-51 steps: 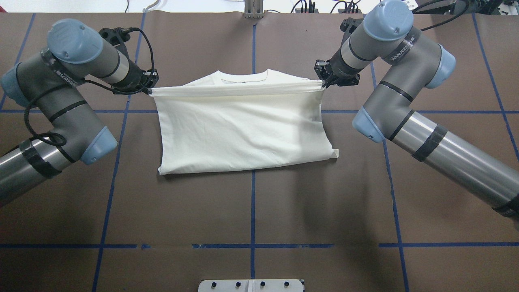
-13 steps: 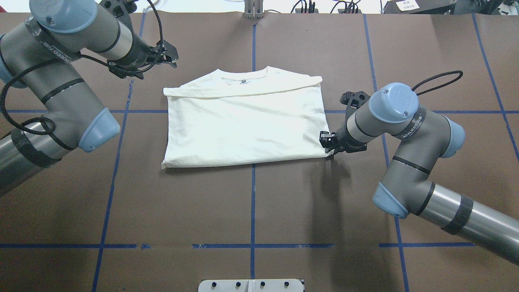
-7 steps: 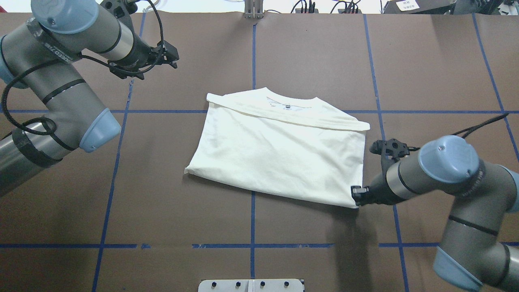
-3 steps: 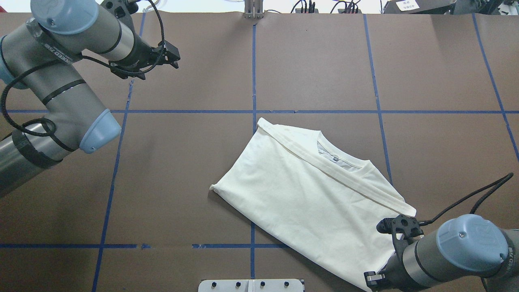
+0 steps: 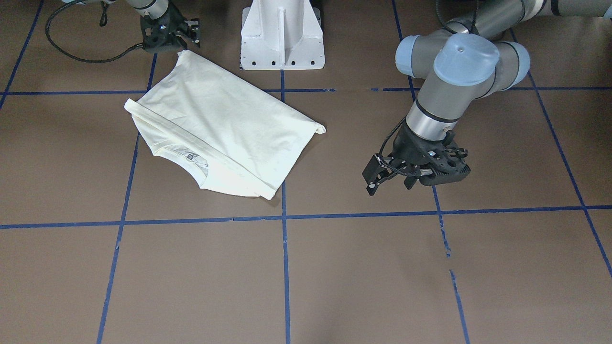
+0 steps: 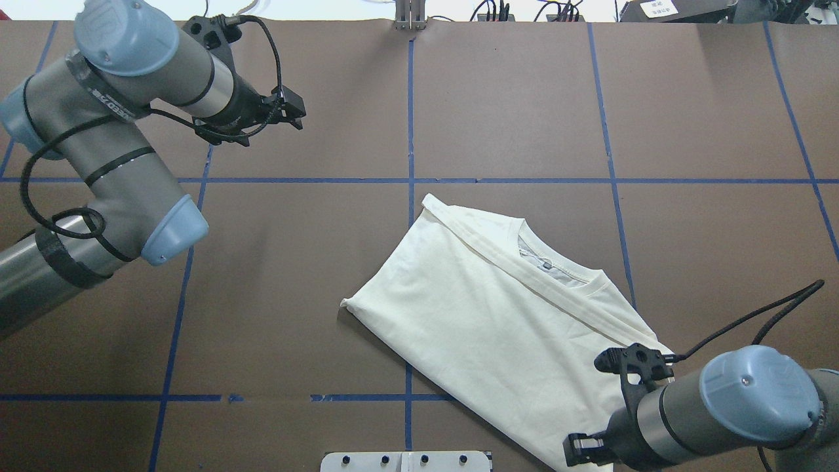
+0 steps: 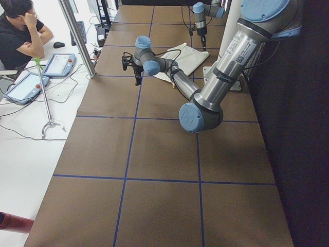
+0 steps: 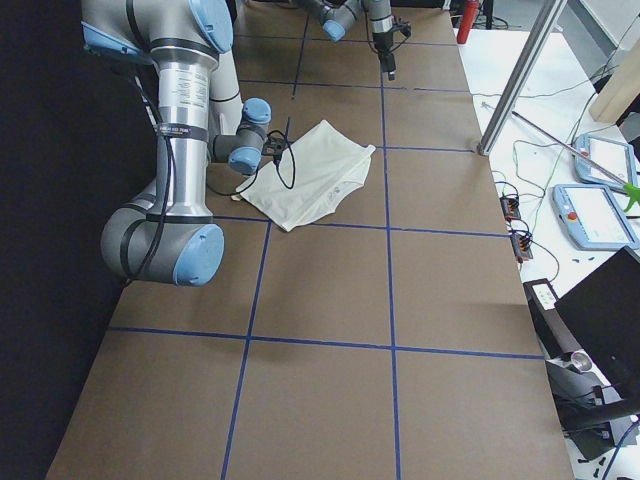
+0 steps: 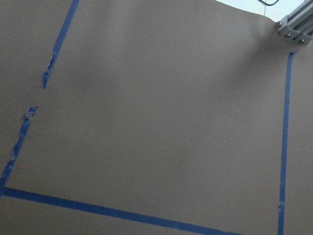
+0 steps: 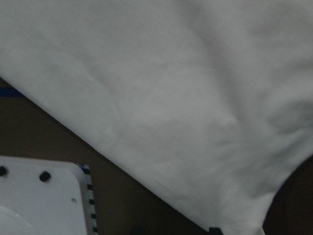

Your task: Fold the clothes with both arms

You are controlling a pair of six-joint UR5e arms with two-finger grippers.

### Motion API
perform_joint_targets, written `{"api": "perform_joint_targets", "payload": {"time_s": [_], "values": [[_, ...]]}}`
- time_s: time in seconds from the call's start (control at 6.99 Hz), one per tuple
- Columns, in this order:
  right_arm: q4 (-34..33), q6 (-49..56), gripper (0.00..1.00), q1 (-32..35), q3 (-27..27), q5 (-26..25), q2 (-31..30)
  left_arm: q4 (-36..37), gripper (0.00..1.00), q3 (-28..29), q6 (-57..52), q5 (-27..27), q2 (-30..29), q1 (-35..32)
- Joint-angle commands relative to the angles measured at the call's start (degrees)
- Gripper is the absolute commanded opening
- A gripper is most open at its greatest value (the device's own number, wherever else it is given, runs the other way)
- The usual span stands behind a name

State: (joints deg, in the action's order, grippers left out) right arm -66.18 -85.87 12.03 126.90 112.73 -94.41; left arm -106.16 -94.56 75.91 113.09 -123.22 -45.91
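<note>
Moved: against the overhead picture of about two seconds back, the T-shirt has been dragged from the far middle of the table to its near right and swung round. My left gripper has crept a little rightward and up.
Hidden: the shirt's near-right corner runs off the bottom edge of the overhead view, beside my right gripper. My right arm is cut off there and again at the top of the front-facing view. My right wrist camera is blurred and shows only pale cloth and a corner of the white base plate.
Heading: the shirt is folded into a rectangle, plain side up. Its long axis runs from far left to near right, slantwise to the blue tape lines. The collar faces far right, with a folded band lying across just below it.
Writing: there is a small dark neck tag inside the collar, too small to read. The lettering on my left arm's band is not legible.
Left hand: fingers spread, holding nothing, over bare table at the far left, well apart from the shirt.
Right hand: it is at the shirt's near-right corner, touching or just beside it. I cannot tell whether the fingers pinch the cloth or stand apart.
Where: the shirt lies flat on the near right of the table, its near edge close to the base plate.
</note>
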Motion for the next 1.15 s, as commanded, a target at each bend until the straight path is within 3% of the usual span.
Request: {"api": "perform_joint_targets", "payload": {"time_s": [0.0, 0.29, 0.57, 1.0], "values": [[0.09, -0.09, 1.0, 12.08, -0.17, -0.5, 3.87, -0.1, 0.98, -0.27, 10.68, -0.84, 0.0, 9.73], [0.0, 0.34, 1.0, 20.37, -2.0, -0.5, 9.4, 0.07, 0.95, -2.2, 20.82, -4.35, -0.18, 17.92], [0.09, 0.52, 1.0, 21.11, -2.89, -0.67, 12.39, 0.16, 0.89, -2.91, 25.43, -7.61, 0.17, 24.44], [0.09, 0.44, 1.0, 21.28, -2.98, -0.67, 12.58, 0.34, 0.87, -2.48, 25.43, -7.97, 2.01, 24.47]]}}
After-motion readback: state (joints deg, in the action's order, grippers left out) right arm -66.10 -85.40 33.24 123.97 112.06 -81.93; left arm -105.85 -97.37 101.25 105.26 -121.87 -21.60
